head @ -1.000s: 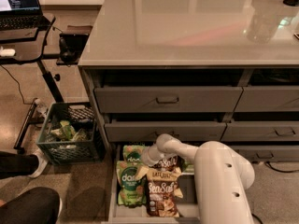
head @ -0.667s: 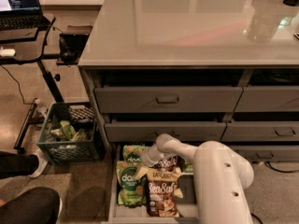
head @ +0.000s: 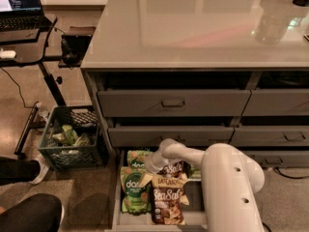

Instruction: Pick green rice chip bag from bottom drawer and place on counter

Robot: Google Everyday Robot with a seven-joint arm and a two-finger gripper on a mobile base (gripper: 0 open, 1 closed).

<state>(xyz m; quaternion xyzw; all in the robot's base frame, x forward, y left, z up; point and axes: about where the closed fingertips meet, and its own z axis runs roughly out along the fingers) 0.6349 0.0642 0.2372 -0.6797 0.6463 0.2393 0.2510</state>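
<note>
Nothing has visibly moved since the earlier frames: the gripper (head: 147,170), the arm and the bags sit where they were. The gripper is down inside the bottom drawer (head: 116,211), low over the snack bags. Its tip is at the upper right corner of the nearer green rice chip bag (head: 131,190), which lies flat at the gripper's 7 o'clock. The gripper is open, but you cannot tell whether it is holding anything, so treat the bag as not yet secured. A second green bag (head: 138,157) lies at 11 o'clock, toward the drawer's rear. A brown Sea Salt bag (head: 167,199) lies just beside at 5 o'clock. The drawer is pulled out, which leaves the bags reachable from above. The arm (head: 231,187) rises from 5 o'clock, bends at the wrist and reaches toward 9 o'clock, angled downward. The counter (head: 193,28) is at 12 o'clock, well above.
</note>
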